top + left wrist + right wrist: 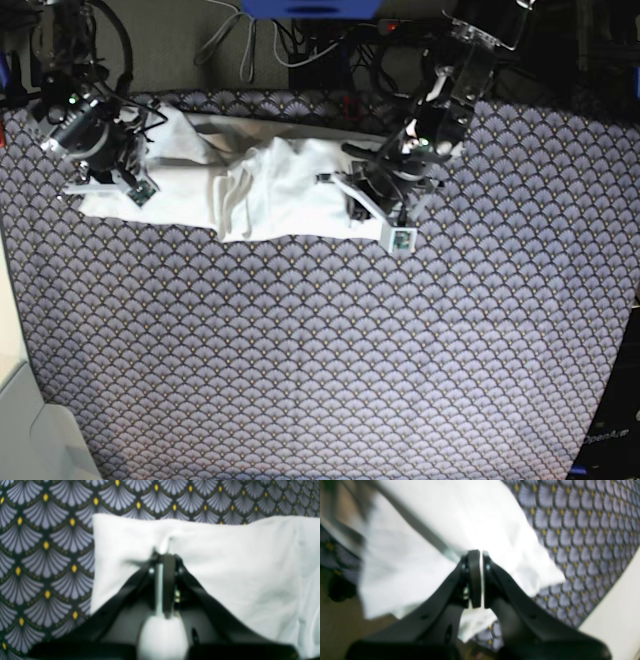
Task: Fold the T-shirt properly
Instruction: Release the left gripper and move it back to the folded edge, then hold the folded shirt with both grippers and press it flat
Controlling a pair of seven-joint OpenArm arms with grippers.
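Note:
The white T-shirt [280, 190] lies bunched and wrinkled in a long strip across the far part of the table. My left gripper [345, 188] is at its right end. In the left wrist view the gripper [163, 553] has its jaws shut on a raised pinch of the T-shirt [237, 567], near a folded edge. My right gripper [112, 172] is at the shirt's left end. In the right wrist view the gripper [481, 555] has its jaws closed to a thin slit with the white T-shirt [482, 517] in it.
The purple scallop-patterned tablecloth [320, 350] covers the table, and all of the near half shows only this cloth. Cables and dark equipment [300, 40] stand behind the far edge. A pale surface [20, 400] borders the table's left edge.

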